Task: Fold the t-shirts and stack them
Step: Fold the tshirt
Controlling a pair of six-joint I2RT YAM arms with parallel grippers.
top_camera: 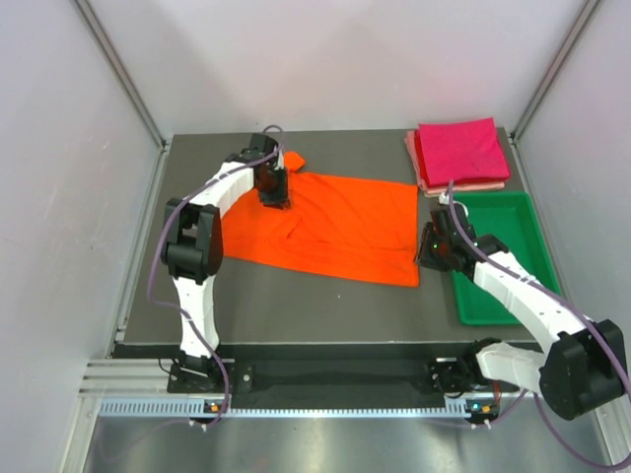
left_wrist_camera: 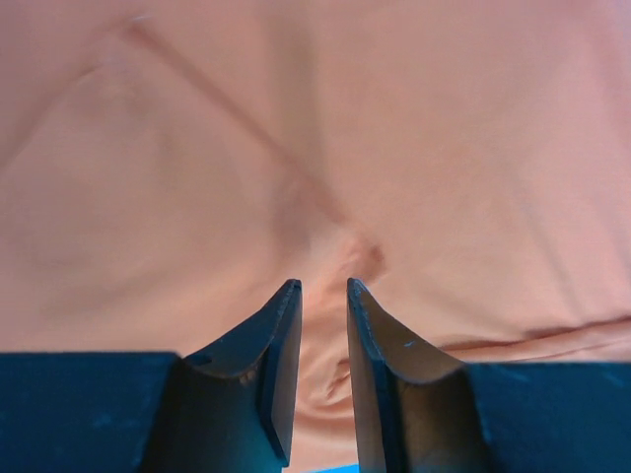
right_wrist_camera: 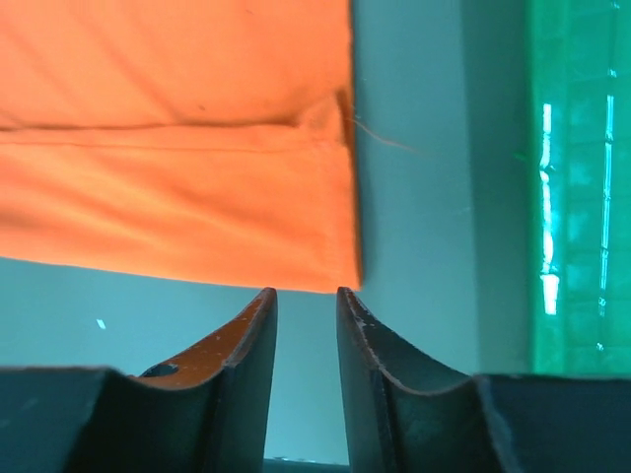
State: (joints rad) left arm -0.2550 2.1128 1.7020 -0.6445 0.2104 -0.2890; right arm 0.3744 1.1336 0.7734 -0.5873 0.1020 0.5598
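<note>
Step in hand: both hands are working on folding the orange t-shirt [top_camera: 335,222], by my judgement; the magenta t-shirt [top_camera: 458,150] is already sitting folded on the pale pink t-shirt [top_camera: 463,184], just beyond the far edge of the green tray [top_camera: 508,222].
Orange t-shirt: lying spread on the table [top_camera: 296,305], just left of the tray.
Left hand [left_wrist_camera: 323,286]: hovering over the shirt's end farthest from the tray, jaws standing slightly apart, gripping nothing.
Right hand [right_wrist_camera: 306,293]: hanging between the tray and the shirt's near corner, jaws narrowly parted, holding nothing.
Next move: each hand is probably needing to lower, pinch an edge, then carry it across evenly.
</note>
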